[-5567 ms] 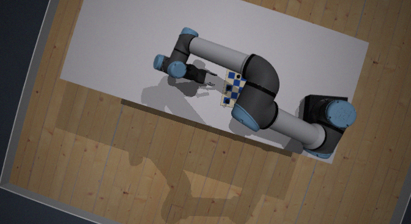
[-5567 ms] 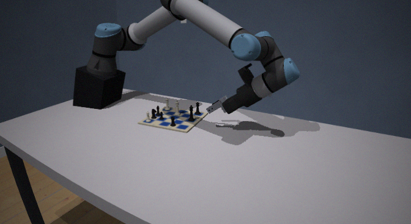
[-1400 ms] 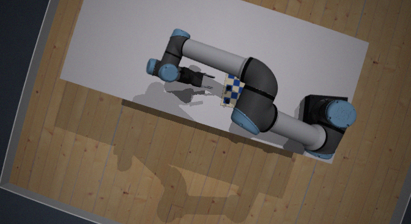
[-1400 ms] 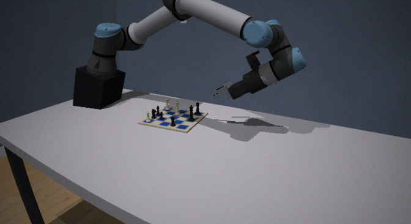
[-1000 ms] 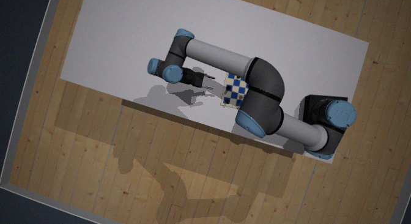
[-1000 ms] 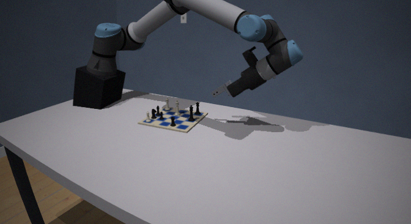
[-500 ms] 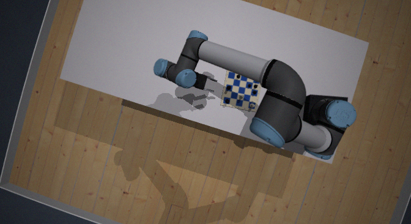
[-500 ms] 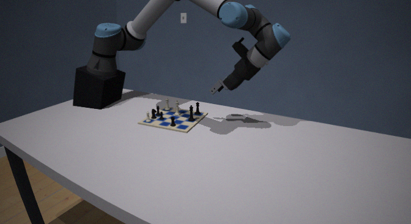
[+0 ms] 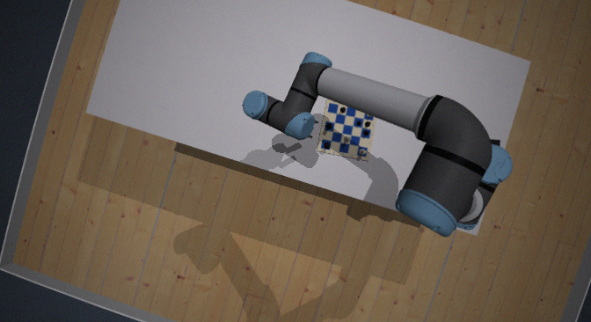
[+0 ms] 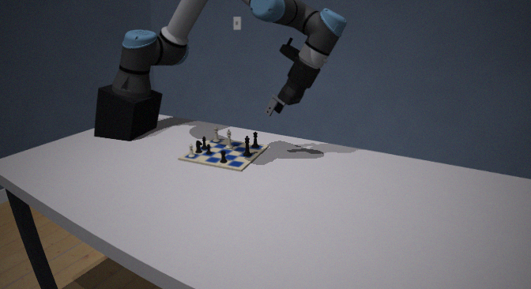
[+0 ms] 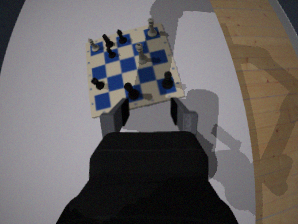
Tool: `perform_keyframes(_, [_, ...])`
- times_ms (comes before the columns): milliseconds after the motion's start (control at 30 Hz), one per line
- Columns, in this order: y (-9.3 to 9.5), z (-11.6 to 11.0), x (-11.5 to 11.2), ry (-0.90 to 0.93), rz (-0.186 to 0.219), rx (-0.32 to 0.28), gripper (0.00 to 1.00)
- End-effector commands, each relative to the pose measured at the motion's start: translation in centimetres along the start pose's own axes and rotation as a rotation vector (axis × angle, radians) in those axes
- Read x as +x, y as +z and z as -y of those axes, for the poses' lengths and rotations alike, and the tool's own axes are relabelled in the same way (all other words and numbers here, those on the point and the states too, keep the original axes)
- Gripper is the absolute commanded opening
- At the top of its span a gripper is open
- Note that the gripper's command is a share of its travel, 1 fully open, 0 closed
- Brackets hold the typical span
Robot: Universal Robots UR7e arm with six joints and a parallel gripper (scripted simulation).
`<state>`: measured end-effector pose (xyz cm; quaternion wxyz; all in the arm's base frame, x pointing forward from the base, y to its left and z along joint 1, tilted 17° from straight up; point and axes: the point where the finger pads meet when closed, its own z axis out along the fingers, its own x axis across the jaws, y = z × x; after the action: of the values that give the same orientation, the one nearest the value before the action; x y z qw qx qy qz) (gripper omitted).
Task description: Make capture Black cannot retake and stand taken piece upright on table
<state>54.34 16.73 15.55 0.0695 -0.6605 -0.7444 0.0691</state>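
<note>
My arm point(image 10: 186, 14) shows pale grey tubes, dark grey joints, blue end caps; black gripper point(image 10: 274, 107), black box pedestal point(image 10: 107, 121).
</note>
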Motion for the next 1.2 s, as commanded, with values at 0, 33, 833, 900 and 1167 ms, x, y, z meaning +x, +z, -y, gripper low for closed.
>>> perform_keyframes(0, [0.1,1.4,0.5,0.033,-0.020,-0.117,1.00])
perform_keyframes(33, [0.2,1.8,0.6,0.039,-0.024,-0.137,1.00])
perform_keyframes(833, [1.7,7.5,2.2,0.117,-0.094,-0.413,1.00])
perform_keyframes(900, [1.8,7.8,2.3,0.120,-0.098,-0.429,1.00])
perform_keyframes(1167, [2.1,8.7,2.6,0.129,-0.108,-0.464,1.00])
